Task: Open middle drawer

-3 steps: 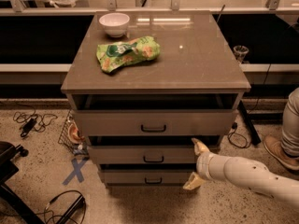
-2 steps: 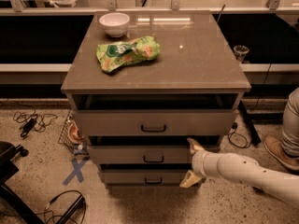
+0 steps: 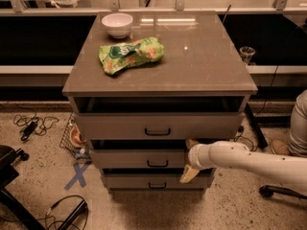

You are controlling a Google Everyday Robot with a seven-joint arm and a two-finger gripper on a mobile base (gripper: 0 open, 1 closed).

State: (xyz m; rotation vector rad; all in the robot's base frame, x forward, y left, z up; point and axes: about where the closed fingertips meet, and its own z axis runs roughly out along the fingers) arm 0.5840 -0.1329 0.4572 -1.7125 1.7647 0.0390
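Note:
The middle drawer [image 3: 139,159] is the mid-sized grey-taupe front with a small black bar handle [image 3: 157,164], between the taller top drawer [image 3: 158,126] and the smaller bottom drawer [image 3: 144,181]. My gripper [image 3: 190,159] is at the right part of the middle drawer's front, to the right of the handle. It is open: one finger [image 3: 192,143] is at the drawer's top edge and the other finger [image 3: 188,175] is below its bottom edge. My white arm [image 3: 249,161] reaches in from the right. The top drawer stands out a little from the cabinet.
A white bowl [image 3: 118,24] and a green snack bag [image 3: 130,54] lie on the cabinet top [image 3: 201,56]. Cables [image 3: 33,123], a wire basket [image 3: 72,137] and a blue tape cross [image 3: 76,175] are on the floor at the left. A chair base [image 3: 9,171] stands at the far left.
My gripper has moved left along the middle drawer's front, closer to its handle. The drawers have not visibly moved.

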